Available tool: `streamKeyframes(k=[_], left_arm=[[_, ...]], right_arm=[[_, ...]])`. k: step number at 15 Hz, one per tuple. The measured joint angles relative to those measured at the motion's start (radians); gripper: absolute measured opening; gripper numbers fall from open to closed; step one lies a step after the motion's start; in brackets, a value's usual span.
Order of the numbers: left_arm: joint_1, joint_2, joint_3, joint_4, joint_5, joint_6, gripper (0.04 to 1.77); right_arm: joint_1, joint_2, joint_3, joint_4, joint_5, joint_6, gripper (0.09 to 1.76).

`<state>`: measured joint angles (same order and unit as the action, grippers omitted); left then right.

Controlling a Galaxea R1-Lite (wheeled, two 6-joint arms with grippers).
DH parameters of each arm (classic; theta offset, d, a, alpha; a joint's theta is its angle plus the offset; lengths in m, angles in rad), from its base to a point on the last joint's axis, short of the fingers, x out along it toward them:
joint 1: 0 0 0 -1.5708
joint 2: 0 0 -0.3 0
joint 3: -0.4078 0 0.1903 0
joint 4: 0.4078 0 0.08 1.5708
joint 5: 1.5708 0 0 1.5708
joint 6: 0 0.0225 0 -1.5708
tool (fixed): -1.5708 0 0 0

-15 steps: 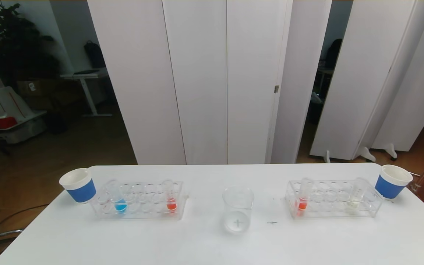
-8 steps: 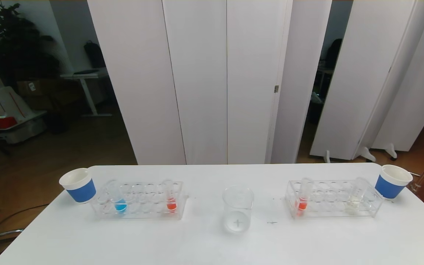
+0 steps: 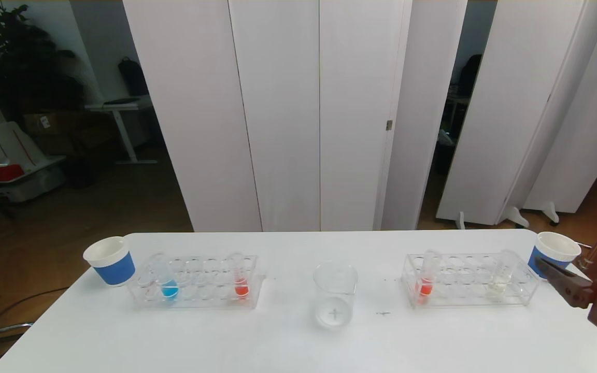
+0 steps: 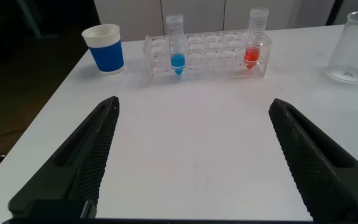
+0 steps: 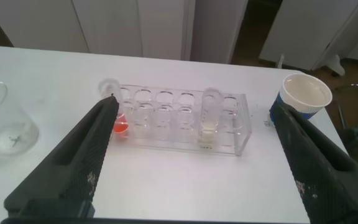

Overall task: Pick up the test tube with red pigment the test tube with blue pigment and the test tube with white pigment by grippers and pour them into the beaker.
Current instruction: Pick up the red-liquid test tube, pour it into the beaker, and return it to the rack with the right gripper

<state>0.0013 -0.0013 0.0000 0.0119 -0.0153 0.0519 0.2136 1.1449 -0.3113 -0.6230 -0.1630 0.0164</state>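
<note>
The beaker [image 3: 335, 295] stands mid-table, clear and wide. In the left rack [image 3: 195, 300] are the test tube with blue pigment [image 3: 166, 282] and a test tube with red pigment [image 3: 240, 280]. The right rack [image 3: 516, 298] holds another red tube [image 3: 425, 282] and the test tube with white pigment [image 3: 500, 274]. My right gripper [image 5: 194, 106] hovers open and empty on the near side of the right rack; one of its fingers [image 3: 557, 280] shows at the table's right edge. My left gripper [image 4: 194, 104] is open over bare table, short of the left rack [image 4: 207, 56], and holds nothing.
A white paper cup with a blue band [image 3: 111, 260] sits at the far left corner, and another cup [image 3: 552, 251] at the far right, close behind the right gripper's finger. White folding screens [image 3: 298, 114] stand behind the table [image 3: 288, 342].
The right gripper has come into the head view at the right edge, beside the right cup. Tubes, racks and beaker have not moved.
</note>
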Motion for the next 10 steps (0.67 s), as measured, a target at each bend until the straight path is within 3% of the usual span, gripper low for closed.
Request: streamKeyframes(k=[10], left_arm=[[0.000,0.000,0.000,0.000,0.000,0.000,1.72]], right_arm=[[0.296,0.261,0.107,-0.241,-0.243,0.127,1.75]])
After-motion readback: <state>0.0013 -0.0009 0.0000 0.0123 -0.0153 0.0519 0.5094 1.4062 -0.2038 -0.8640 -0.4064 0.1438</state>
